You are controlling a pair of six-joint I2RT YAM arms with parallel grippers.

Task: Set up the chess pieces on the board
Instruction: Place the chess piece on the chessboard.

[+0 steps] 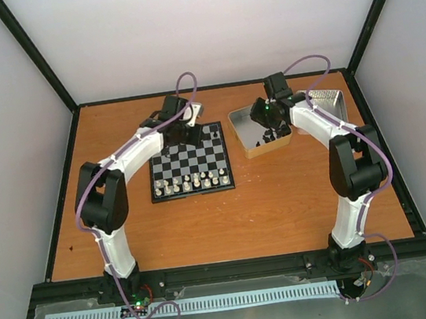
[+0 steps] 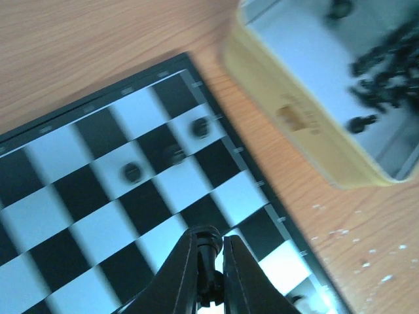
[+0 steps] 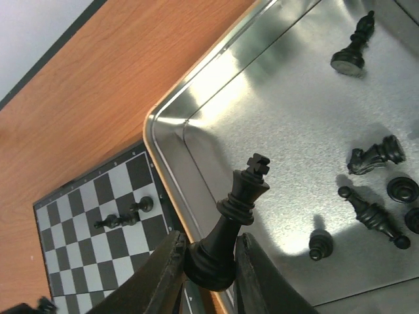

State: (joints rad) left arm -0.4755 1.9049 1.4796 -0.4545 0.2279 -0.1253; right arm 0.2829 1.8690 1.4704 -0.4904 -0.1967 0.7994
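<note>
Pinching a black king [image 3: 239,196] by its base, the right gripper [image 3: 209,261] holds the piece tilted over the rim at one corner of the metal tin tray [image 3: 196,140]. More black pieces lie loose on the tray floor: a knight [image 3: 376,156] on its side, a bishop [image 3: 370,216] lying flat, a pawn [image 3: 317,245] standing upright, and another piece [image 3: 350,55] farther off.

The board [image 1: 189,159] sits on the wooden table [image 1: 283,205] just beside the tray, to its left in the top view. White pieces [image 1: 192,182] fill its two near rows. The left gripper [image 2: 208,239] hangs above the board's far side, its fingers drawn almost together around a small dark piece [image 2: 208,252] whose kind is too blurred to tell. Three black figures [image 2: 173,155] stand on squares near the board corner closest to the tray.
</note>
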